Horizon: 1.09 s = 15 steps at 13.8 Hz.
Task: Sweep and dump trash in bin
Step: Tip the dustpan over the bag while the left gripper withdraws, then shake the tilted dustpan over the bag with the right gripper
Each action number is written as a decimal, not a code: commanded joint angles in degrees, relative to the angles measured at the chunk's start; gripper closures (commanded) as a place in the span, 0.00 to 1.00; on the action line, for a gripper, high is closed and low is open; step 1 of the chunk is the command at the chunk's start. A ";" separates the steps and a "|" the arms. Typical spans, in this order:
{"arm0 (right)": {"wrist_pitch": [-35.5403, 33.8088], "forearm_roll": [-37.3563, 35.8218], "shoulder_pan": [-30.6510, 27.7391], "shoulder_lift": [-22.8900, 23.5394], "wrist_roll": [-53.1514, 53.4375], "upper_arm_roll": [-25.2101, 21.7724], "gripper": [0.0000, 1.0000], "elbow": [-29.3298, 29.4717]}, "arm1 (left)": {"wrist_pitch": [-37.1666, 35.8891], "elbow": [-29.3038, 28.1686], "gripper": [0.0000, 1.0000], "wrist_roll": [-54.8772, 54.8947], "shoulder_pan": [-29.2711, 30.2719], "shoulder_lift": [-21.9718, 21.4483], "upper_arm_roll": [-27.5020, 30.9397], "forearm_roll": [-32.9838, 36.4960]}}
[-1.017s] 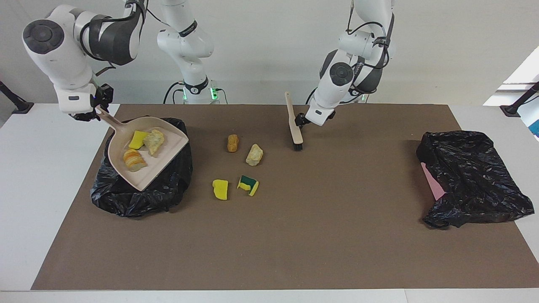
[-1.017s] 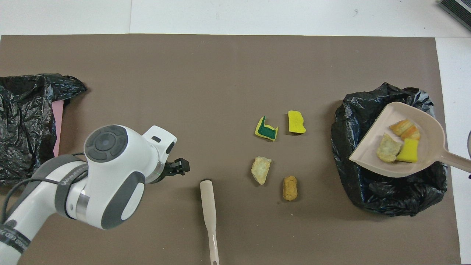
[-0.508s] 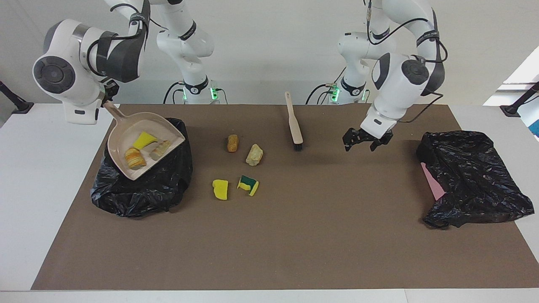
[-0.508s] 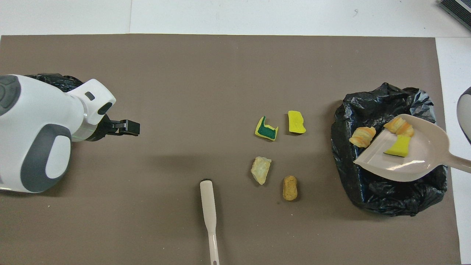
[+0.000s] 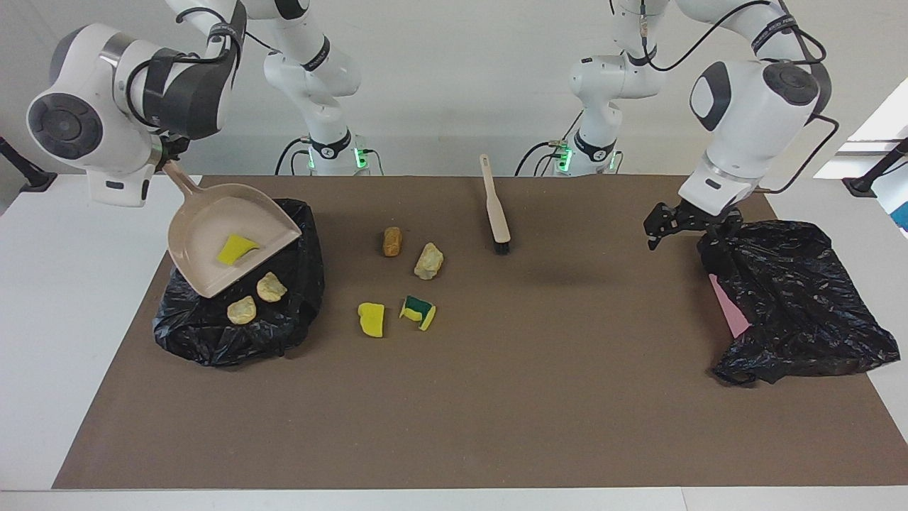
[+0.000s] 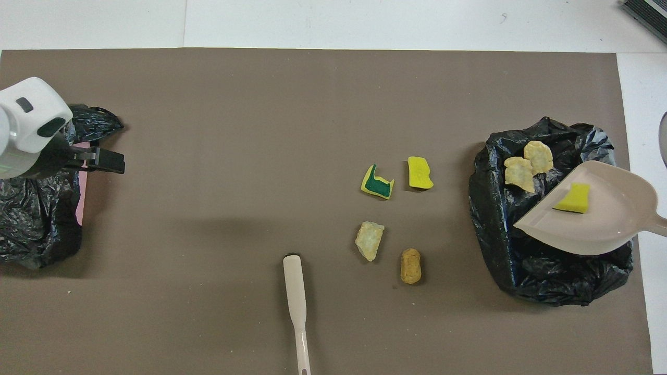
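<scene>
- My right gripper (image 5: 164, 165) is clamped on the handle of the dustpan (image 5: 206, 245), which hangs tilted, lip down, over the bin (image 5: 241, 326), the black-bagged one at the right arm's end of the table.
- Two beige chunks (image 6: 529, 164) lie on the bin's bag just off the pan's lip; one yellow sponge bit (image 6: 573, 198) sits in the pan.
- To finish this dump well I'd steepen the tilt a little and keep the lip over the bin's middle, so the sponge bit slides in rather than onto the mat (image 5: 496, 397). A small shake may be needed, I judge, since sponge tends to stick.
- Four scraps wait on the mat beside the bin, toward the table's middle: a brown lump (image 5: 391, 241), a beige chunk (image 5: 428, 260), a yellow bit (image 5: 371, 319) and the yellow-green sponge (image 5: 418, 312).
- The brush (image 5: 495, 213) lies flat on the mat, farther from the bin than those scraps.
- My left gripper (image 5: 691, 231), fingers spread wide and empty, hangs well away from the bin, at the edge of the second black bag (image 5: 794, 298).
- Against a second ago: three scraps were in the pan, now one; the pan tips steeper; the left gripper was at the brush and has swung off to the second bag.
</scene>
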 commanded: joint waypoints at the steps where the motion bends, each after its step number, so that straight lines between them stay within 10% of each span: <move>1: -2.75 -5.82 2.56 1.90 0.13 0.86 1.00 3.54 | -6.39 5.55 0.00 -1.31 0.57 0.34 0.36 0.80; 15: 6.02 -29.84 13.21 1.38 -11.30 1.92 1.00 2.14 | -14.85 10.40 0.00 -1.41 -0.22 -0.10 0.27 1.15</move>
